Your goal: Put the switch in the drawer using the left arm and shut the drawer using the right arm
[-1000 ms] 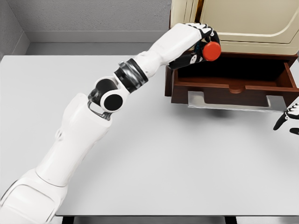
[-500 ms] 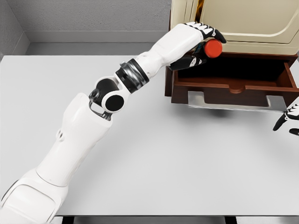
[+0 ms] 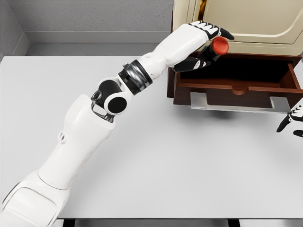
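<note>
The switch (image 3: 219, 46), a dark body with a round red button, hangs over the back left part of the open brown drawer (image 3: 235, 98). My left hand (image 3: 208, 47) holds it between the upper fingers (image 3: 218, 32), which reach out nearly straight, and the thumb below. The left arm stretches diagonally from the lower left across the table. The drawer's inside is dark and looks empty. My right hand (image 3: 293, 122) shows only partly at the right edge, low beside the drawer's front right corner, fingers relaxed and holding nothing.
The drawer sticks out from a cream cabinet (image 3: 251, 21) at the back right of the white table (image 3: 156, 165). A grey wall runs behind the table.
My left hand has carried the switch a little up and to the right over the drawer, and its upper fingers have straightened. The right hand has stayed put.
</note>
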### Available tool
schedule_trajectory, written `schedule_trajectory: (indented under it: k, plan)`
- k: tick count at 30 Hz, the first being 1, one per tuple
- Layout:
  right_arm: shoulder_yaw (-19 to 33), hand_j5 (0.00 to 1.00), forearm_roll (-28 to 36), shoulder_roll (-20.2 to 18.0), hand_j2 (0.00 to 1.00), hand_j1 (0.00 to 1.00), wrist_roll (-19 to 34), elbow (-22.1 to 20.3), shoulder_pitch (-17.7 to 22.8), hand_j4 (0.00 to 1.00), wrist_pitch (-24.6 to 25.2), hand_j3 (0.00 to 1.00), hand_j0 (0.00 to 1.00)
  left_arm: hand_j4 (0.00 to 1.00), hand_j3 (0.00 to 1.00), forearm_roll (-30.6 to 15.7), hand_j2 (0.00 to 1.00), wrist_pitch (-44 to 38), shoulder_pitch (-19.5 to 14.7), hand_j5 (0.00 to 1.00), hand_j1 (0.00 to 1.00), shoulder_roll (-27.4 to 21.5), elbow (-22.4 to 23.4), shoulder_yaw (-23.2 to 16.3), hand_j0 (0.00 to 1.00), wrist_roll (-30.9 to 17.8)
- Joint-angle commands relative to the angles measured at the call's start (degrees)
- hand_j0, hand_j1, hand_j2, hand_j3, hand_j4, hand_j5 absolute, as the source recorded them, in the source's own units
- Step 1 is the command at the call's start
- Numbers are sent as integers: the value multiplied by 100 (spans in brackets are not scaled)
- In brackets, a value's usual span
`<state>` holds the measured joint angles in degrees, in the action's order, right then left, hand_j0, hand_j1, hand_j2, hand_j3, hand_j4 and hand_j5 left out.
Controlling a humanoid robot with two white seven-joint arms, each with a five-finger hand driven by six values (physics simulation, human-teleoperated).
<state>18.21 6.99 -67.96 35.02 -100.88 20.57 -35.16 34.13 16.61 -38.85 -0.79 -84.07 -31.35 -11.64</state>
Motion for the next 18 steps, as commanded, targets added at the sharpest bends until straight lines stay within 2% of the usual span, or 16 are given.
schedule_trajectory:
  k: [1,9,11,13,15,18]
  plan:
    - [-1,56,39,-7,56,56,-2,-2,0,56,16,56,56,78,78,-21,78,0,0,78,78,0,-4,6,78,4]
    - [-10,57,39,-7,57,57,-2,-2,0,57,16,57,57,80,80,-21,80,26,9,80,80,0,-22,-3,80,4]
    - [-10,56,48,-7,56,56,-2,-2,0,56,16,56,56,80,80,-29,80,316,26,80,80,-18,-180,-3,80,4]
    - [-19,56,39,-7,56,56,-2,-2,-9,56,16,56,56,82,82,-47,82,957,26,82,82,-70,-347,6,82,13]
    - [-28,56,39,-7,56,56,-2,-2,-9,56,16,56,56,84,84,-64,84,1695,53,84,84,-342,-690,15,84,22]
    - [-28,56,39,-7,56,56,-2,-2,-26,56,16,56,56,85,85,-108,85,1839,185,85,85,-931,-1217,155,85,66]
